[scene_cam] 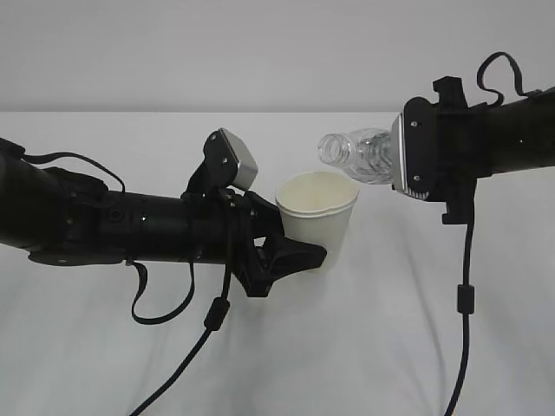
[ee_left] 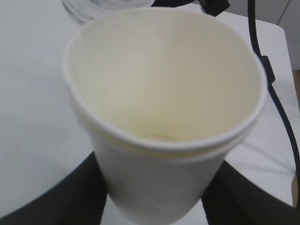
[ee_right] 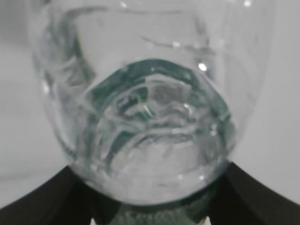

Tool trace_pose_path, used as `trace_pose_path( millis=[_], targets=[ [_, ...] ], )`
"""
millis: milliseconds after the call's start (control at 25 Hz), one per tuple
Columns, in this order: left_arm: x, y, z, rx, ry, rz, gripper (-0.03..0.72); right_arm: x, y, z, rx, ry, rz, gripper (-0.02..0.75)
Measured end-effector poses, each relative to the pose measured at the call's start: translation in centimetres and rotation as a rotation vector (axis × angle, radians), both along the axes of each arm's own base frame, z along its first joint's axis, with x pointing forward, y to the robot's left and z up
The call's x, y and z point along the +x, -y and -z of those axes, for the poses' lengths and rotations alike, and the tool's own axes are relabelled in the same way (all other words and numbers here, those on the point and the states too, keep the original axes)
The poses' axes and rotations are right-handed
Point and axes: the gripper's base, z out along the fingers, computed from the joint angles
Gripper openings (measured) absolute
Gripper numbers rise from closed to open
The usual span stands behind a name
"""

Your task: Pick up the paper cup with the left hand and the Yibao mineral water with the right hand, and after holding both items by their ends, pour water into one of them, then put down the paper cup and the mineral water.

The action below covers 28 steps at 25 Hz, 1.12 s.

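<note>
**Pouring position: cup held upright, bottle tipped over its rim**

1. Dangling black cable, lower left of the exterior view. Hangs slack from the left arm towards the bottom edge, clear of the cup.

2. Left hand, centre of the exterior view. The arm reaches in from the left edge, roughly level; its fingers are clamped round the lower part of the paper cup. The low grip likely keeps the rim free for the bottle mouth.

3. Paper cup, centre, just right of the left hand. Held upright above the white table, open end up to receive water. In the left wrist view the cup fills the frame; its cream inside looks dry, though the bottom is mostly hidden by the near rim.

4. Yibao mineral water, upper centre-right. Clear ribbed bottle lying nearly horizontal, uncapped mouth just above the right half of the cup's rim, apparently angled to pour. No stream is visible.

5. Right gripper, seen mainly from the right wrist view. Its jaws are closed round the bottle near its base. In the exterior view the right arm's grey camera block hides the fingers.
</note>
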Motion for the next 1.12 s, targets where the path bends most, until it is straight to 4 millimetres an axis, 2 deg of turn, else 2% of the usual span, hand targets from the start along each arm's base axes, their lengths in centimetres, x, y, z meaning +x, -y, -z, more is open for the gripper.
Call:
trace_pose_path(
  millis=[640,1120],
  targets=[
    [0.07,-0.07,0.13,0.016,-0.001,-0.009,0.414,0.17,0.44,0.02,-0.072,0.028,0.006,0.480],
    [0.11,-0.12,0.22,0.026,-0.002,-0.015,0.412,0.76,0.37,-0.91,-0.070,0.062,0.010,0.479]
  ],
)
